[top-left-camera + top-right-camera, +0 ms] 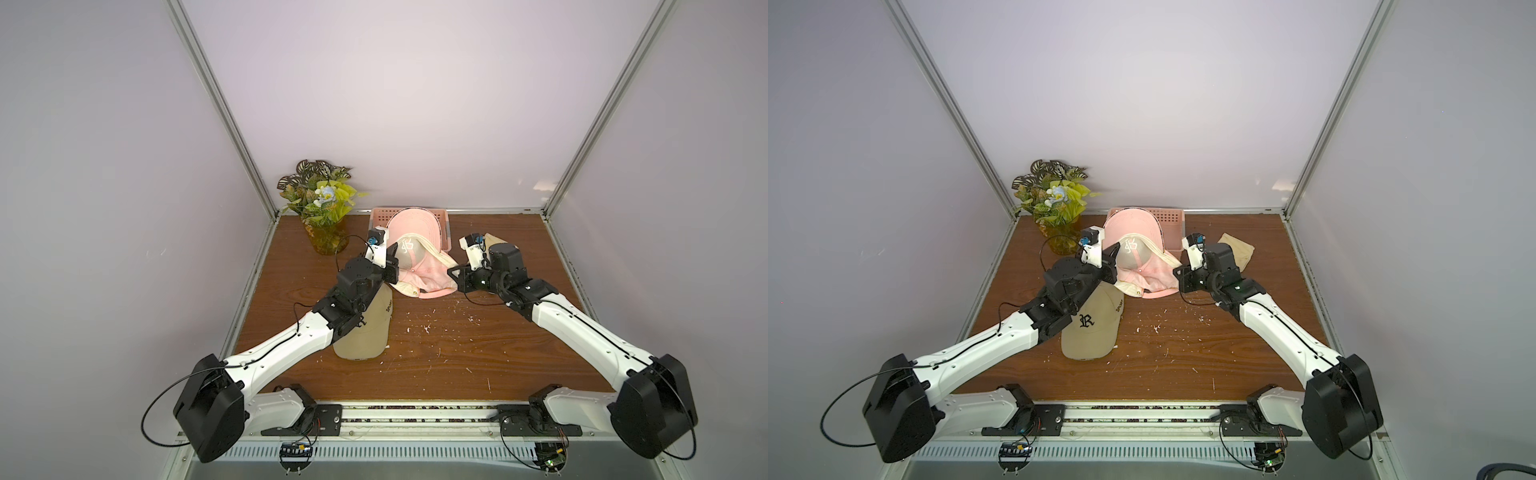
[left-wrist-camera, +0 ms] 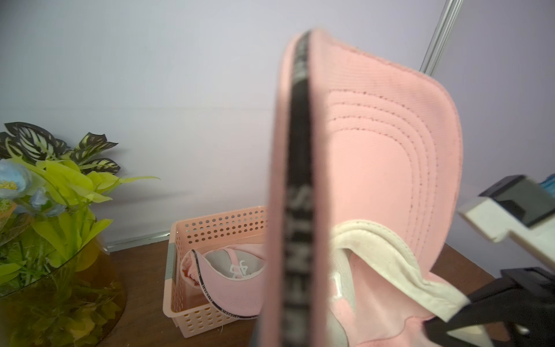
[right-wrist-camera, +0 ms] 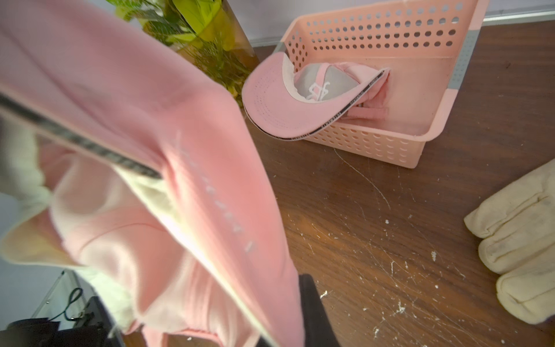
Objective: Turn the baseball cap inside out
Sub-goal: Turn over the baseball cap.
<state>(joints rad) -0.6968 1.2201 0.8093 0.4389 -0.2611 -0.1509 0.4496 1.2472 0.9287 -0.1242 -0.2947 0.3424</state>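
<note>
Pink baseball cap [image 1: 415, 266] is held up off the bench [image 1: 457, 353], in front of the pink basket [image 1: 442, 220], stretched between both arms so the crown opens for flipping; white sweatband and grey lining already show, so it looks partly inverted. Left gripper [image 1: 392, 259] has its jaws closed on the cap's left edge, right gripper [image 1: 453, 276] jaws closed on the right rim. A second pink cap [image 3: 300, 99] lies in the basket, a beige cap [image 1: 1092, 328] under the left arm.
</note>
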